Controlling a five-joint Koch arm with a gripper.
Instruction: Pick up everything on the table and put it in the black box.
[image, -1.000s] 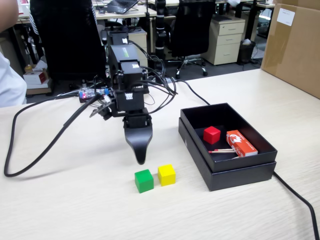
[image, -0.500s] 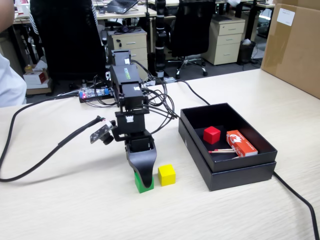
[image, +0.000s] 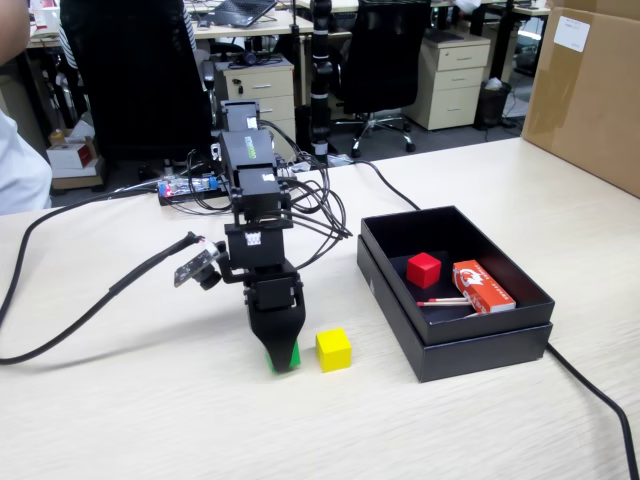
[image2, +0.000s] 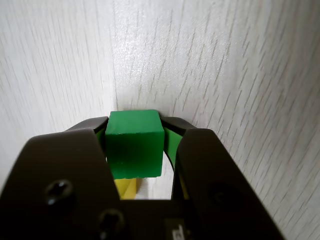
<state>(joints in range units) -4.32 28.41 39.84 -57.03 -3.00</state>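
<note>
The green cube (image: 293, 355) stands on the pale wood table (image: 150, 420), mostly hidden behind my gripper (image: 280, 362) in the fixed view. In the wrist view the gripper (image2: 135, 122) is shut on the green cube (image2: 135, 145), one black jaw tip touching each side. A yellow cube (image: 333, 349) sits just to its right in the fixed view, apart from the jaws; a sliver of the yellow cube (image2: 127, 187) shows below the green one at the wrist. The red cube (image: 424, 270) lies inside the black box (image: 480, 345) at right.
An orange-red packet (image: 483, 286) and a thin stick (image: 445, 301) lie in the box beside the red cube. A big brown carton (image: 585, 90) stands at the far right. Black cables (image: 60, 320) loop across the left of the table, and another cable (image: 600, 400) runs past the box.
The arm has stretched forward and come down from above the table onto the green cube; the jaws now enclose it. The yellow and red cubes have not moved.
</note>
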